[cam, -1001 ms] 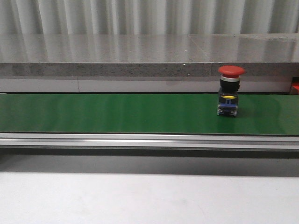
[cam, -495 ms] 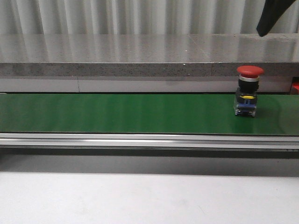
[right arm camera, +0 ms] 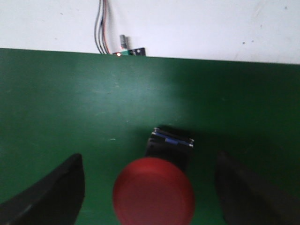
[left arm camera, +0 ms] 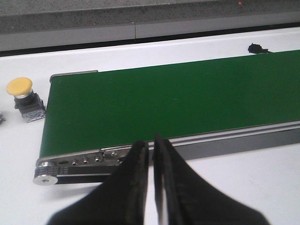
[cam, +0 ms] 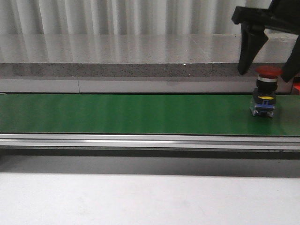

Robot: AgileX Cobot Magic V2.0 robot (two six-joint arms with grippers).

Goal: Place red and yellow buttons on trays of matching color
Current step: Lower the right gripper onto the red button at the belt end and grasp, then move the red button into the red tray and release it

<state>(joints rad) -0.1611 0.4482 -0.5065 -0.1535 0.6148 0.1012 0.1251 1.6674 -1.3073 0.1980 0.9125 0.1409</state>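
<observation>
Red button [cam: 266, 92] upright on green belt [cam: 131, 114] near desk's right edge; right gripper [cam: 267, 70] spread open straddling its cap from above; left gripper [left arm camera: 151, 154] closed, far off.

Right end effector [cam: 266, 70] at upper right of the front view, fingers wide apart; left end effector [left arm camera: 151, 149] fingers nearly together.

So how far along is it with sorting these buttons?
Nothing looks sorted yet, and no tray is in view. In hand: the right gripper hangs open around the red button, which stands upright on the green conveyor belt, not yet gripped. Left to do: the yellow button sits on the white table beside the belt's end, near the shut left gripper.
</observation>
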